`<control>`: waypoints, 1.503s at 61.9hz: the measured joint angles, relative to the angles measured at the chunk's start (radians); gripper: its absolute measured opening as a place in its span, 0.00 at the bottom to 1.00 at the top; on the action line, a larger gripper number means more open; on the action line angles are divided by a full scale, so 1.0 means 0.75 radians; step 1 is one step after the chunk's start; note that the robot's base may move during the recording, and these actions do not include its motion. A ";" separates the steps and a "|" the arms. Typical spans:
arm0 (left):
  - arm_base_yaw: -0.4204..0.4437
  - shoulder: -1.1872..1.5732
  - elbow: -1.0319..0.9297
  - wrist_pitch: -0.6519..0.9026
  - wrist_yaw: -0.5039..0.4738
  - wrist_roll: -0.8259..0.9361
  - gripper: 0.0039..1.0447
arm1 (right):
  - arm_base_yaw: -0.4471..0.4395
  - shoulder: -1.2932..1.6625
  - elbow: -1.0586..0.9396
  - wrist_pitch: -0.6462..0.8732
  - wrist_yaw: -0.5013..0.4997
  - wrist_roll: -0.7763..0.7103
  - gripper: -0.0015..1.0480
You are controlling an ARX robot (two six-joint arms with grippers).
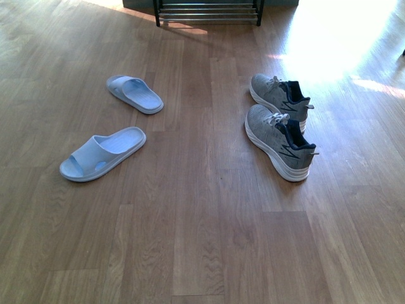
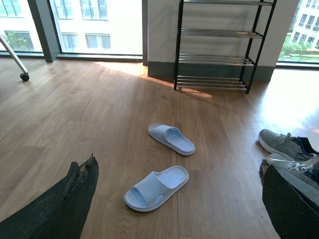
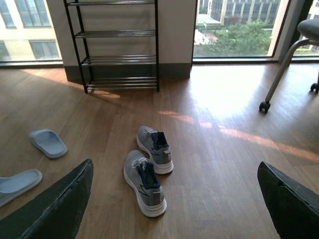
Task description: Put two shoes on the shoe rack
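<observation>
Sneakers [image 1: 278,142] on floor [image 1: 202,240] at 2 o'clock in front view, side by side; slides [image 1: 101,155] at 10, apart; rack [image 1: 207,12] at 12 against wall. All shoes off rack. Left gripper [image 2: 178,163] held above floor, facing slides, jaws spread wide. Right gripper [image 3: 175,164] same pose, facing sneakers, jaws wide apart. Wood-plank floor, sun glare at 1 o'clock. Tall windows [image 2: 94,25] either side of rack, chair caster [image 3: 264,105] near one. Sneakers grey knit, white soles, navy collars. Slides pale blue, moulded, smooth. Rack black frame, chrome bar tiers. Fingers [image 2: 60,209] dark, rough-edged.
</observation>
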 joint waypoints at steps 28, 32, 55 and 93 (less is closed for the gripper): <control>0.000 0.000 0.000 0.000 0.000 0.000 0.91 | 0.000 0.000 0.000 0.000 0.000 0.000 0.91; 0.000 0.000 0.000 0.000 0.000 0.000 0.91 | 0.000 0.000 0.000 0.000 0.000 0.000 0.91; 0.000 0.000 0.000 0.000 0.000 0.000 0.91 | 0.000 0.000 0.000 0.000 0.000 0.000 0.91; 0.000 0.000 0.000 0.000 0.000 0.000 0.91 | 0.000 0.000 0.000 0.000 0.000 0.000 0.91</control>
